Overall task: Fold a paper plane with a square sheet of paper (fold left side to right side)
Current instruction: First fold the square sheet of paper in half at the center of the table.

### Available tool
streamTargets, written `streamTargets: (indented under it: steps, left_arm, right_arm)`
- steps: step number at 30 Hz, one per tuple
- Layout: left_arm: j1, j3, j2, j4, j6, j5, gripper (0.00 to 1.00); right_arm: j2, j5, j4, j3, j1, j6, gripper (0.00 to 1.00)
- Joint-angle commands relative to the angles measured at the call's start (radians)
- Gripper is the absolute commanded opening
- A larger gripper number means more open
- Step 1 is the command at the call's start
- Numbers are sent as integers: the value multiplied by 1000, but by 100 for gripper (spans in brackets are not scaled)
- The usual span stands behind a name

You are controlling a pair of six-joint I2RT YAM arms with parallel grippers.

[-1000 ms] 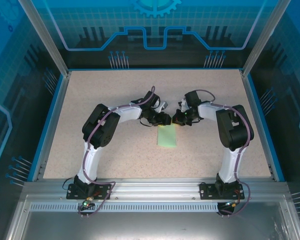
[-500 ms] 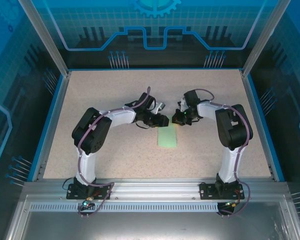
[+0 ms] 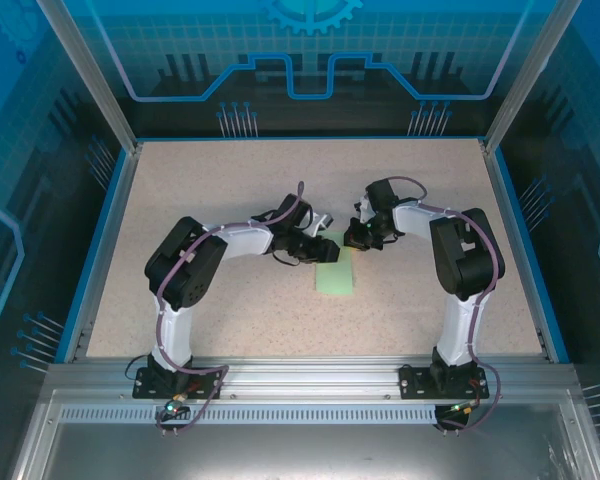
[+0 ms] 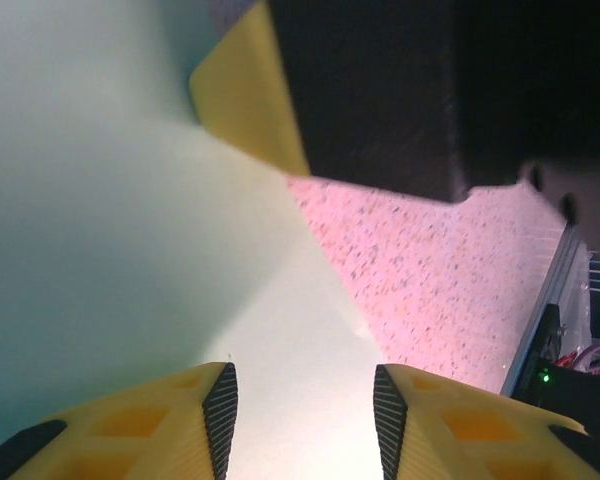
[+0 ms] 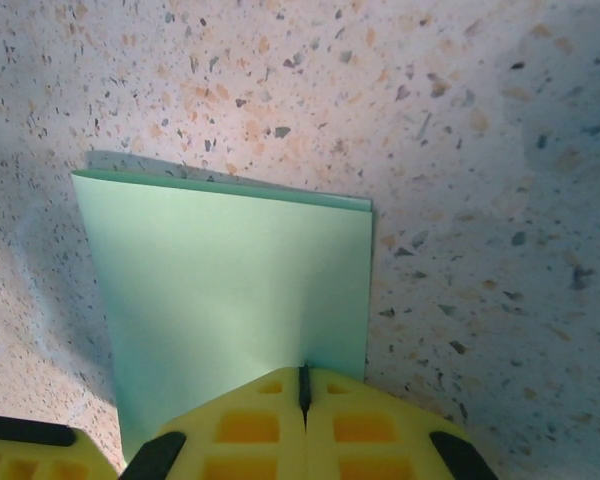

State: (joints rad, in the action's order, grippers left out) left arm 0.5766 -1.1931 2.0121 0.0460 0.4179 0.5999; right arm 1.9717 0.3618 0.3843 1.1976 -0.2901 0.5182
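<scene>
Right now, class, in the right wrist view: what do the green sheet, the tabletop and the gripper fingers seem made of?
Square sheet of paper: thin matte paper, probably; crisp fold, two layers at its edge.
Table: speckled stone or laminate, hard to tell.
Right gripper fingers: yellow moulded plastic, seemingly, with recessed pockets.

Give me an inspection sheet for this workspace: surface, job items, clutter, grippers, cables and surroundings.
Surface: speckled beige table, flat.
Job's things: pale green paper, folded into a rectangle, lying flat mid-table.
Clutter: nothing seen.
Grippers: left gripper has its fingers apart over the paper; right gripper has its fingers closed, tips at the paper's edge.
Cables: purple cables run along both arms, off the paper.
Surroundings: blue-edged enclosure with clear panels; metal rail at the near edge.
</scene>
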Motion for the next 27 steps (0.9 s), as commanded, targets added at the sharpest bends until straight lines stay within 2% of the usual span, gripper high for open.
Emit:
streamTargets:
  steps: [1,12,27]
  left_arm:
    - [6,38,13,-2,-26,9,43]
    - [31,116,-12,3,-69,-15,43]
    - [102,325,-179,-32,-126,-36,43]
  right_arm:
    - [56,-72,82,-6,-20,-16,0]
    - [58,-82,96,3,-21,-16,0]
    - [63,-87,104,7,-22,-14,0]
